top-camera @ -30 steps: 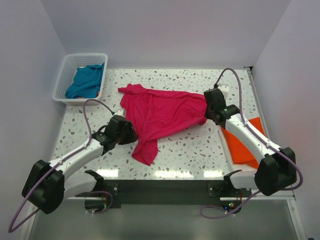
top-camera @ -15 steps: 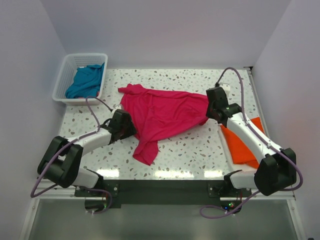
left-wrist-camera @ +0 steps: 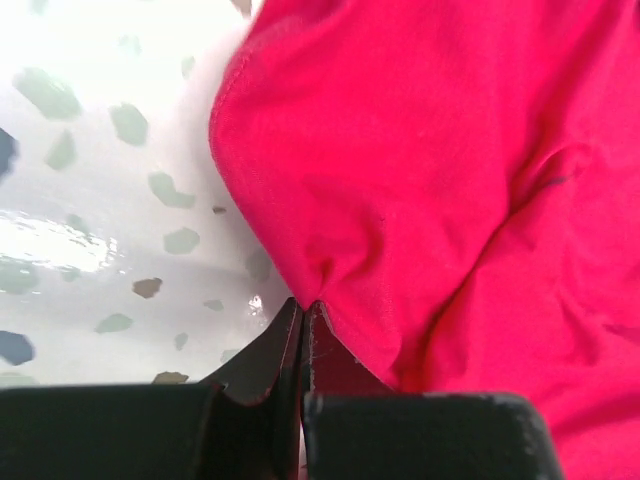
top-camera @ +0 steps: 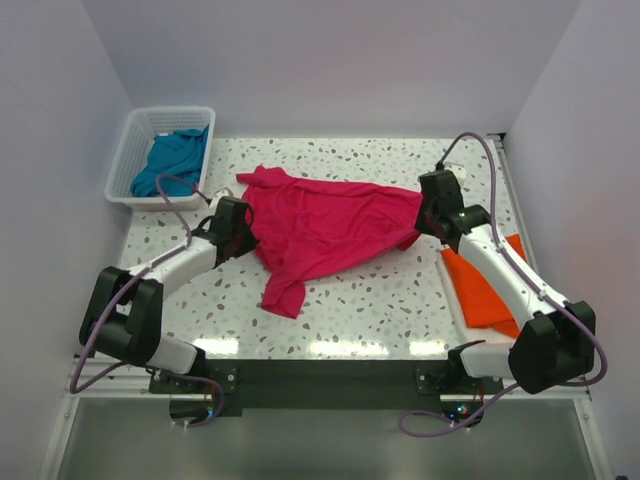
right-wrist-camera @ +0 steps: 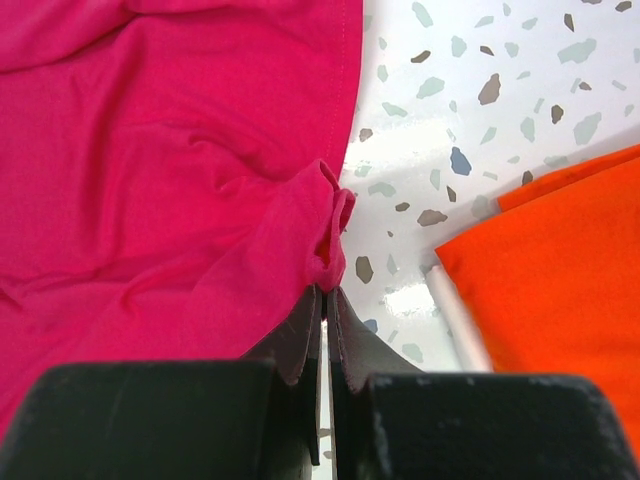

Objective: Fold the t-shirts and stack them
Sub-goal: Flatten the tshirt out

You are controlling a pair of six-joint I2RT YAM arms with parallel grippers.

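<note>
Left gripper (left-wrist-camera: 303,305): jaws closed, tips pinching a small fold at the edge of the crimson-pink t-shirt (top-camera: 325,225), low over the table (top-camera: 380,300). Right gripper (right-wrist-camera: 325,290): jaws closed too, nipping a bunched bit of the same shirt's hem on the opposite side. Shirt lies spread across the middle of the speckled table between the two grippers, wrinkled, not flat. One part trails toward the near edge, another points to the far left. Left pinch sits on the shirt's left edge, right pinch on its right end. Orange t-shirt (top-camera: 485,290) lies at the right side of the table, partly covered in the top view. In the right wrist view it is near the gripper but apart from the pink cloth, with bare table between. Teal-blue t-shirt (top-camera: 172,160) is crumpled inside the white basket (top-camera: 125,150) at the far left corner, well apart from the rest.
</note>
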